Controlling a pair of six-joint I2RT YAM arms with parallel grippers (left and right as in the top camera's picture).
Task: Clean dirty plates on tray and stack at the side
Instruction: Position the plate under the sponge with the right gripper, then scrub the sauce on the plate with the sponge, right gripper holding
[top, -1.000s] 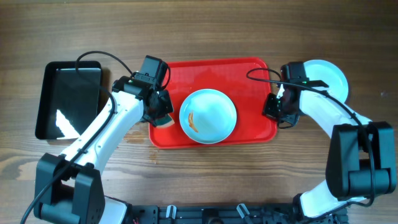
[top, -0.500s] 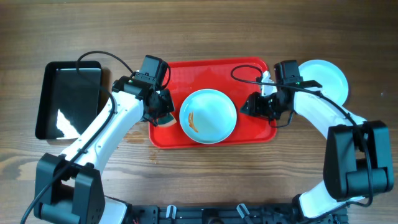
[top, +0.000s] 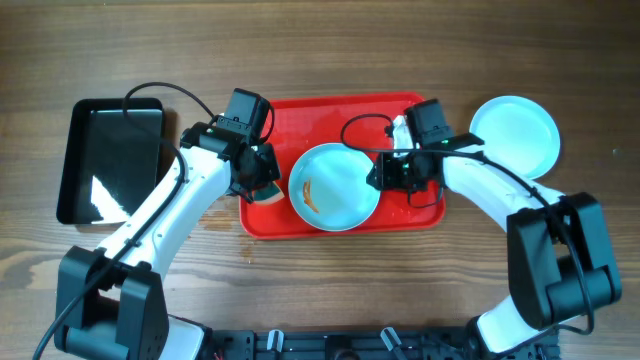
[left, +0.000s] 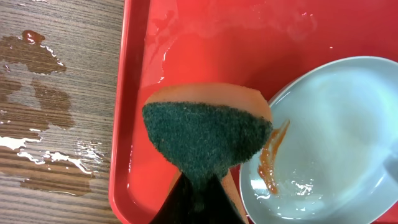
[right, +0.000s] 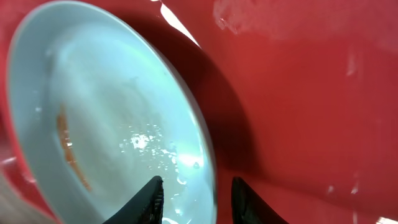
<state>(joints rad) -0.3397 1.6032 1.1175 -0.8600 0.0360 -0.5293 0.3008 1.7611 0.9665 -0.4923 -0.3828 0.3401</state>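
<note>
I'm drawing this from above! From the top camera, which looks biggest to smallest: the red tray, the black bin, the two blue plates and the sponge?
1. red tray
2. black bin
3. plate on the tray and plate on the table: they look alike, so it's a tie
4. sponge, the smallest

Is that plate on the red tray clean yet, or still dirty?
Still dirty: the plate shows an orange smear inside its left edge, with the sponge held just left of it.

Black bin (top: 110, 160) on the wooden bench (top: 300, 50), water puddles (left: 37, 112) spotting the wood — and an orange sponge (left: 208, 140) with green scourer.
</note>
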